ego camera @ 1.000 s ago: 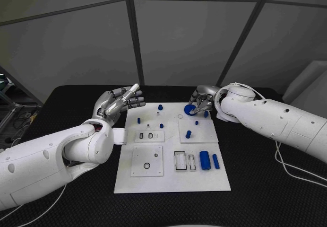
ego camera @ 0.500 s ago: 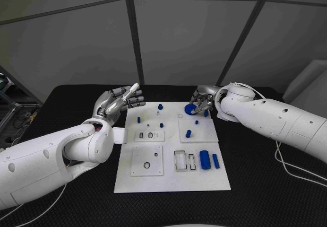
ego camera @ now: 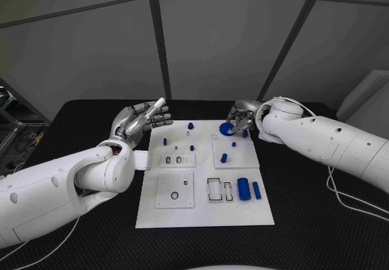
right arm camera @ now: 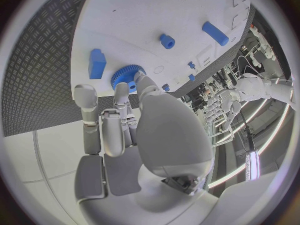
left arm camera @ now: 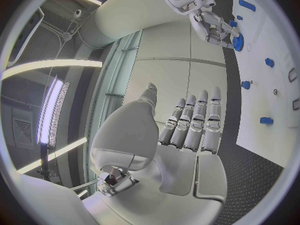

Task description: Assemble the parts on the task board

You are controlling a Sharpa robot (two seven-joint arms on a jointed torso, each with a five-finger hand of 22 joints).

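We've got the right robot hand (ego camera: 239, 121) at the far right corner of the task board (ego camera: 204, 216), fingertips closed around the blue gear (right arm camera: 127, 77). The gear lies flat on the board, axis vertical, likely being grasped to be picked up. Left robot hand (ego camera: 139, 121) hovers off the board's far left corner, fingers straight, holding nothing, probably parked clear. Blue cylinder (ego camera: 243, 189) lies long axis front-to-back near the right edge.
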